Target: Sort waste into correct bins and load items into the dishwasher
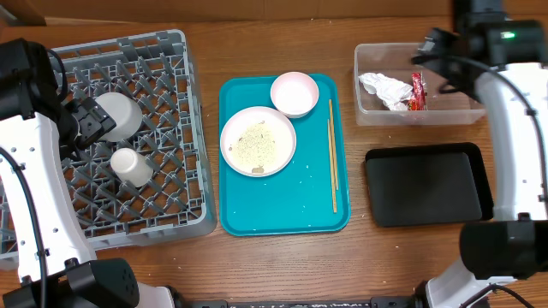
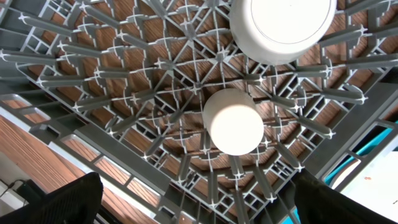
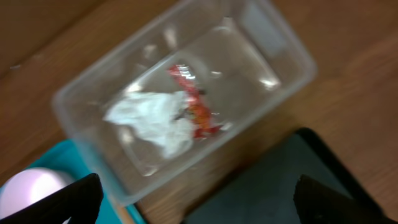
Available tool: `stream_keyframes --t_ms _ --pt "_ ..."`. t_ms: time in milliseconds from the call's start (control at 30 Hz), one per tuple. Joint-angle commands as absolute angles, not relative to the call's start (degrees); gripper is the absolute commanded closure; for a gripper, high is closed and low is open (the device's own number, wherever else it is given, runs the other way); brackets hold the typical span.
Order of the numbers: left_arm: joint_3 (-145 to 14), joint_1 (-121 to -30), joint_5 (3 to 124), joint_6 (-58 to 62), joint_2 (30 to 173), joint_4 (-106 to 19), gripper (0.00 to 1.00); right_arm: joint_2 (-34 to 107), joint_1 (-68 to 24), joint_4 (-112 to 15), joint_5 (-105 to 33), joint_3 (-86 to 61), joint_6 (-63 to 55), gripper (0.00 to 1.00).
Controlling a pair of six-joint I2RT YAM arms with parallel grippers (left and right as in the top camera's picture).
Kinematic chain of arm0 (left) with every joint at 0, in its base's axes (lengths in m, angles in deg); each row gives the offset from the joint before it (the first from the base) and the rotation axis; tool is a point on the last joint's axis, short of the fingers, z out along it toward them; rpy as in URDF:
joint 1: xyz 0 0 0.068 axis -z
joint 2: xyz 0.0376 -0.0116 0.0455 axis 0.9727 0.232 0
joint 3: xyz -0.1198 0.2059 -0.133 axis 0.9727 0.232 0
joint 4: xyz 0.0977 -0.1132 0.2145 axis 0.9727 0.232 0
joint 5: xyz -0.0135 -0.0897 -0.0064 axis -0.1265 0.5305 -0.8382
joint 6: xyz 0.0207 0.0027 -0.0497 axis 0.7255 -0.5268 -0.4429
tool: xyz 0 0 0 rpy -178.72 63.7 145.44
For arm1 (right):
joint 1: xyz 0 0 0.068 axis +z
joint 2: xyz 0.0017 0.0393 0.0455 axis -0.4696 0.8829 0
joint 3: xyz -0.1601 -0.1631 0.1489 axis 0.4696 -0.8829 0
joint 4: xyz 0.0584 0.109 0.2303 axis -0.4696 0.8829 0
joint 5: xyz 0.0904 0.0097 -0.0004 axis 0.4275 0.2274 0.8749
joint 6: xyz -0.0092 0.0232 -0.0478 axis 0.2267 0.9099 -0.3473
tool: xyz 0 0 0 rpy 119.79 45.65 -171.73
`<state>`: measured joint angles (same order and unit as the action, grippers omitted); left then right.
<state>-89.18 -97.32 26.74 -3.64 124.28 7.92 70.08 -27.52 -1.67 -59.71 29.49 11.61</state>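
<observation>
Jaws wide: left gripper (image 2: 200, 204) over rack (image 2: 124, 81), right gripper (image 3: 196, 202) over tub (image 3: 249, 56).

Blurred, a clear tub (image 3: 261, 56) fills the centre. Inside, a crumpled napkin (image 3: 149, 121) touches a red wrapper (image 3: 194, 106) at its 3 o'clock. A black tray (image 3: 292, 177) lies at 5 o'clock, with a pink bowl (image 3: 31, 190) and teal tray (image 3: 67, 155) at 8. The right gripper (image 3: 202, 208) has its fingers spread wide.

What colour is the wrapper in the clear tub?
Red wrapper, clearest in the right wrist view.

Grey lattice rack (image 1: 171, 60); teal tray (image 1: 282, 205); white napkin (image 1: 384, 88); red wrapper (image 1: 418, 91); black tray (image 1: 425, 186); brown wood-grain surface (image 1: 282, 257)
</observation>
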Motion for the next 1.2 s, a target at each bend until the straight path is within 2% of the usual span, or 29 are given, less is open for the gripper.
stream_keyframes --t_ms 0,233,333,467,533,767,867,1033,1167 --pt "-89.46 -97.19 25.24 -2.85 124.74 7.61 0.00 68.86 -32.76 -0.43 -62.13 30.43 12.33 0.00" --pt "-89.46 -97.19 40.32 -6.04 124.74 8.14 0.00 68.86 -37.55 -0.47 -62.11 30.43 12.33 0.00" --pt "-89.46 -97.06 54.57 -5.65 124.74 8.25 0.00 68.86 -37.77 -0.45 -62.11 30.43 12.33 0.00" --pt "-89.42 -93.49 72.43 4.08 124.74 5.60 0.00 68.86 -37.77 -0.45 -62.11 30.43 12.33 0.00" --pt "-89.42 -89.32 74.94 8.30 124.74 4.14 0.00 68.86 -37.77 -0.45 -62.11 30.43 12.31 0.00" --pt "-89.95 -67.11 57.24 5.85 125.62 -3.03 0.00 68.86 -37.77 -0.45 -62.11 30.43 12.33 0.00" --pt "-94.34 -58.11 46.87 5.54 128.72 -2.25 0.00 68.86 -37.77 -0.45 -62.09 30.43 12.31 0.00" --pt "-109.88 -49.02 33.70 8.49 140.04 6.76 0.00 68.86 -37.77 -0.45 -62.11 30.43 12.33 0.00" --pt "-114.43 -45.39 24.17 9.70 146.88 2.74 0.00 68.86 -37.77 -0.45 -62.09 30.43 12.33 0.00"
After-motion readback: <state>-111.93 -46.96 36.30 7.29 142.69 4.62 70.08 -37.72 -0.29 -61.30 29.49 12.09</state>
